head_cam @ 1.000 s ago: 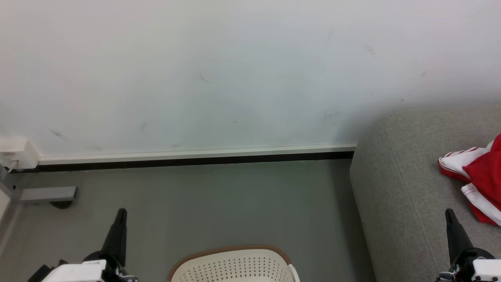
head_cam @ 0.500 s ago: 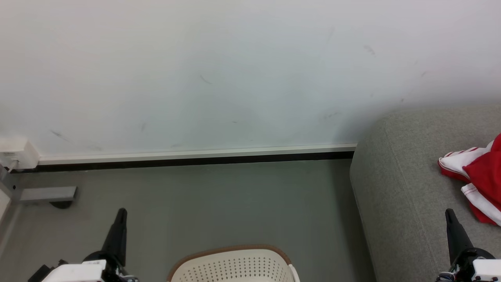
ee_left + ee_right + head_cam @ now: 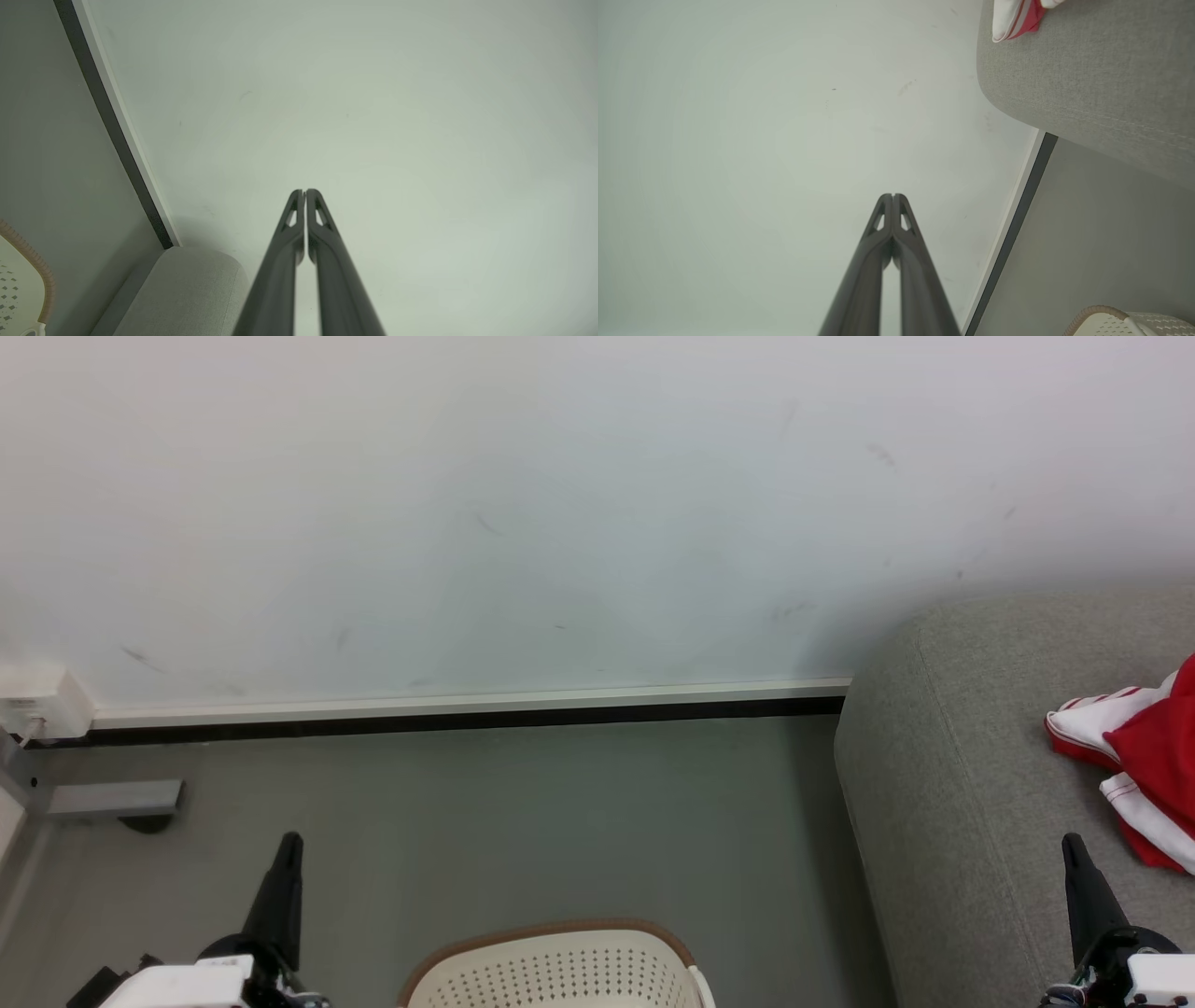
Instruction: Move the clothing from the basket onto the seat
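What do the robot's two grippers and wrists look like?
The left gripper and right gripper match: each has two long, slim, dark grey fingers tapering to a point, with small triangular cut-outs near the tips. Each sits on a black mount joined to a white wrist casing.

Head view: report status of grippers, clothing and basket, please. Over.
Left gripper shut, empty; right gripper shut, empty. Clothing lies on seat. Basket between grippers, contents hidden. No obstacle seen.

Red clothing point(image 3: 1153, 747) with white striped panels, grey seat point(image 3: 962, 784), cream basket point(image 3: 560, 975) with small holes, brown rim
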`<state>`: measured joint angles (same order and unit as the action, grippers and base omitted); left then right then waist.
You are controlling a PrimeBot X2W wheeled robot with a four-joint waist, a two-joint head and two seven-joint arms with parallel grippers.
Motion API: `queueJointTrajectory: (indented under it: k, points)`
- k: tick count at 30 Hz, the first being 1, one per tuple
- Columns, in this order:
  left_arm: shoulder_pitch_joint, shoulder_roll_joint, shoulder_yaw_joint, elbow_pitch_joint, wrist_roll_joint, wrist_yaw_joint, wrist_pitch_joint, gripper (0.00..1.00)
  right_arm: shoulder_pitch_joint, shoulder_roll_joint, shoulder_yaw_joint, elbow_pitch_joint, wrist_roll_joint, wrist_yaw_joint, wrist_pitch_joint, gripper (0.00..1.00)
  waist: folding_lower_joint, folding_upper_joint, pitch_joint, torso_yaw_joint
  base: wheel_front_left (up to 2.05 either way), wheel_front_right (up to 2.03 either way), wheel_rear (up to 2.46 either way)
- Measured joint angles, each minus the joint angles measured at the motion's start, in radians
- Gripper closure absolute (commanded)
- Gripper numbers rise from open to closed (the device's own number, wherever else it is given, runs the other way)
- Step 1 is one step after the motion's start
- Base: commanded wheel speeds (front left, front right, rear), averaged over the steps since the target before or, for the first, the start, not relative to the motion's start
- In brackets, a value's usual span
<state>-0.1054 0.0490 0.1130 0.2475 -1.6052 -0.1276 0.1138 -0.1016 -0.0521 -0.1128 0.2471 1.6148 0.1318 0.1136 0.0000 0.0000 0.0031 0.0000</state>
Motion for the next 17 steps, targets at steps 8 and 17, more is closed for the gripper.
queueJointTrajectory:
  k: [8,17]
  points:
    - [0.0,0.0,0.0,0.0,0.0,0.0,0.0,1.0,0.0,0.001,0.0,0.0,0.0,0.0,0.0,1.0,0.0,0.0,0.0,0.0,0.0,0.0,0.0]
    - [0.0,0.0,0.0,0.0,0.0,0.0,0.0,1.0,0.0,0.001,-0.001,0.0,0.0,0.0,0.0,1.0,0.0,0.0,0.0,0.0,0.0,0.0,0.0]
